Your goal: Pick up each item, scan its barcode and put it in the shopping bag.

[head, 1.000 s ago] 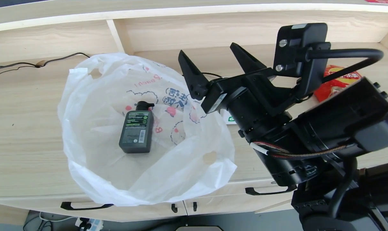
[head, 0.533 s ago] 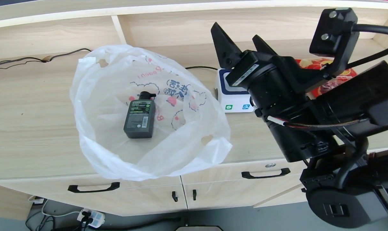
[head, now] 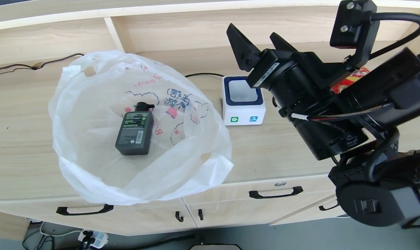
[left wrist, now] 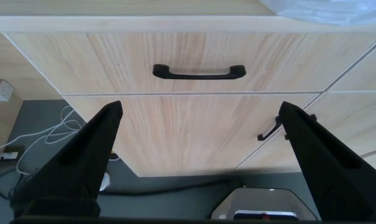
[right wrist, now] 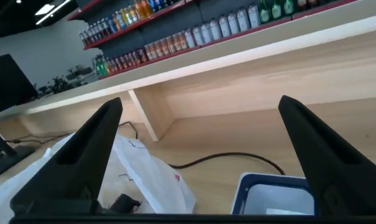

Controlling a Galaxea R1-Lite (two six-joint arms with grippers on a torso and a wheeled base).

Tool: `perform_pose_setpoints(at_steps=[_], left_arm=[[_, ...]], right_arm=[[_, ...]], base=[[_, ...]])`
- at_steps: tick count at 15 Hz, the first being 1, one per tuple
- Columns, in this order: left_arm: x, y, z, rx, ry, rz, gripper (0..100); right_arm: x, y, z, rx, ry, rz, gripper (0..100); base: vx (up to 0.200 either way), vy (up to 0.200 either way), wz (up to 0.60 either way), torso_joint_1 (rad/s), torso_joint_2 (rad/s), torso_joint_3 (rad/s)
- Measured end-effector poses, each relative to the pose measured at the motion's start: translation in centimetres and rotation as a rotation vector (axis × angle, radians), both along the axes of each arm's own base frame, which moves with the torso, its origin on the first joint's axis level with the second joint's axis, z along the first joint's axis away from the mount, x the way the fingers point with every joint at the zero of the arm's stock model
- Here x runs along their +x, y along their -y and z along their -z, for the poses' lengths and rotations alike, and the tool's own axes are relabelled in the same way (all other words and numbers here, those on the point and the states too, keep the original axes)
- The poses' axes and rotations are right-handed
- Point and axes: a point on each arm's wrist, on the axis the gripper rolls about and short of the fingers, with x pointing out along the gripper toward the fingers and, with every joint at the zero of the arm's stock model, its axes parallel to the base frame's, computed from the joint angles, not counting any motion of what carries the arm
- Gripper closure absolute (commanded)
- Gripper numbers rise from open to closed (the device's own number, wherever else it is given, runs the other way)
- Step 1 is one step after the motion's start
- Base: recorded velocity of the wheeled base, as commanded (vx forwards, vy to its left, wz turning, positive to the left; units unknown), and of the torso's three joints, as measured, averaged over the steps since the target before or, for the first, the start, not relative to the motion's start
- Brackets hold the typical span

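Note:
A white plastic shopping bag [head: 92, 173] stands open on the wooden counter, with a dark pump bottle [head: 133, 133] lying inside, barcode label up. To the right of the bag sits a white and blue scanner box [head: 243, 102]. My right gripper [head: 260, 45] hangs open and empty above the scanner's far side. In the right wrist view the open right gripper [right wrist: 200, 102] points about level toward the back wall, with the scanner [right wrist: 275, 193] and the bag [right wrist: 144, 174] low in view. A red snack packet [head: 361, 73] peeks out behind the right arm. My left gripper [left wrist: 200, 109] is open and empty, low in front of the drawers.
A low wooden shelf wall [head: 182, 31] runs along the back of the counter. Black cables [head: 22, 66] trail at the back left, and another cable [head: 199, 74] leads to the scanner. Drawer fronts with black handles [head: 276, 192] lie below the counter edge; one handle [left wrist: 199, 73] faces the left wrist.
The head camera has shifted. My open right gripper has drawn away from the bag's right rim to the right, uncovering the scanner. The bottle lies still in the bag.

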Motion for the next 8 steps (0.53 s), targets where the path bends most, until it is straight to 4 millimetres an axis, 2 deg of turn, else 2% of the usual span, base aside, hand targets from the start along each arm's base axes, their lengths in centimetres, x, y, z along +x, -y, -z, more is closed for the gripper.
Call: perform_pose_setpoints(at_steps=[8], left_arm=[[0.0, 0.0, 0.0, 0.000, 0.000, 0.001, 0]], right_arm=[[-0.9, 1.2, -1.1, -0.049, -0.037, 0.035, 0]], base=[[0.000, -0.200, 0.00, -0.004, 0.00, 0.002]])
